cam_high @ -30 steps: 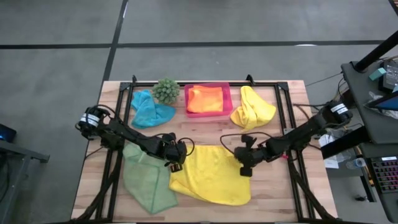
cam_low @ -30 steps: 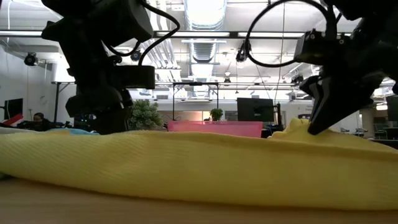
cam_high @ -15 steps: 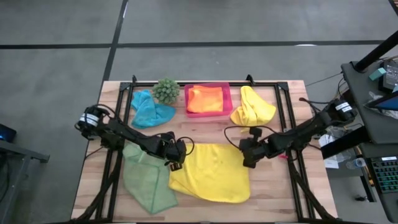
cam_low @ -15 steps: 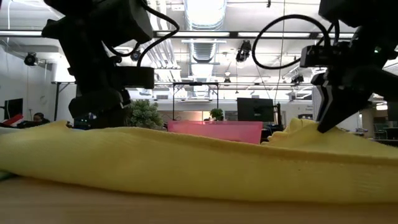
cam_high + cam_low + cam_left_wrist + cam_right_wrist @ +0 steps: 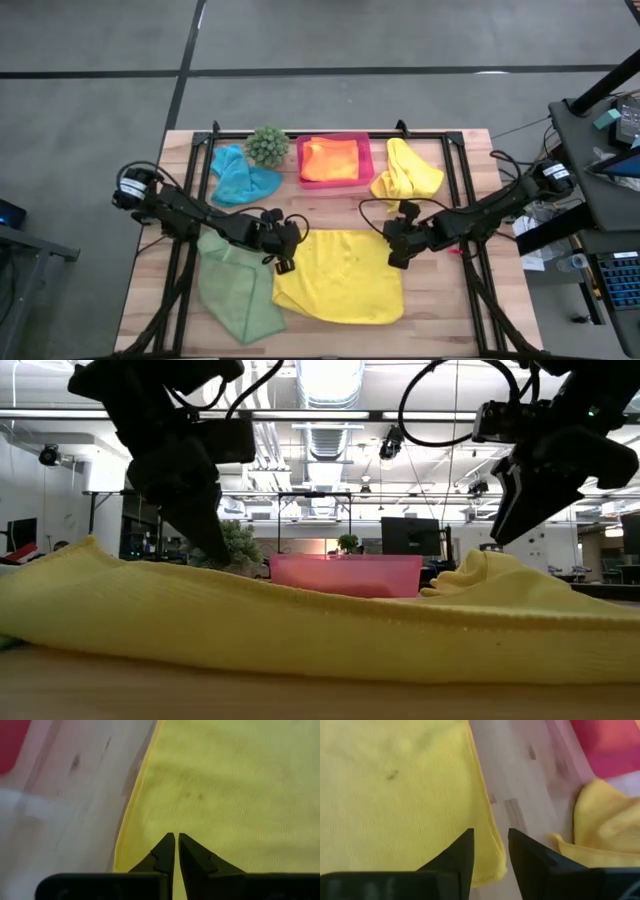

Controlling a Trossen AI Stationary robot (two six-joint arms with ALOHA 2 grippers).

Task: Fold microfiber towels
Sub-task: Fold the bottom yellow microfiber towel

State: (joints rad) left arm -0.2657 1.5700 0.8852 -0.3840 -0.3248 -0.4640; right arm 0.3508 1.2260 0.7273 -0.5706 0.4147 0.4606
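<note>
- The big yellow microfiber towel [image 5: 340,277] lies spread at lower centre of the high view on the wooden slatted table [image 5: 450,320].
- The left gripper [image 5: 283,262], fingers pinched shut and holding nothing, hovers over its left edge.
- The right gripper [image 5: 397,257], fingers parted and empty, hangs above the right corner.
- To fold neatly, both should pinch matching corners.
- Farther up lie the crumpled yellow cloth [image 5: 405,172] and the pink plastic tray [image 5: 367,152].

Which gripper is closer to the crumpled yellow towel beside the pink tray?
Right. The right gripper sits just in front of the crumpled yellow towel; the left gripper is far across the flat yellow towel.
</note>
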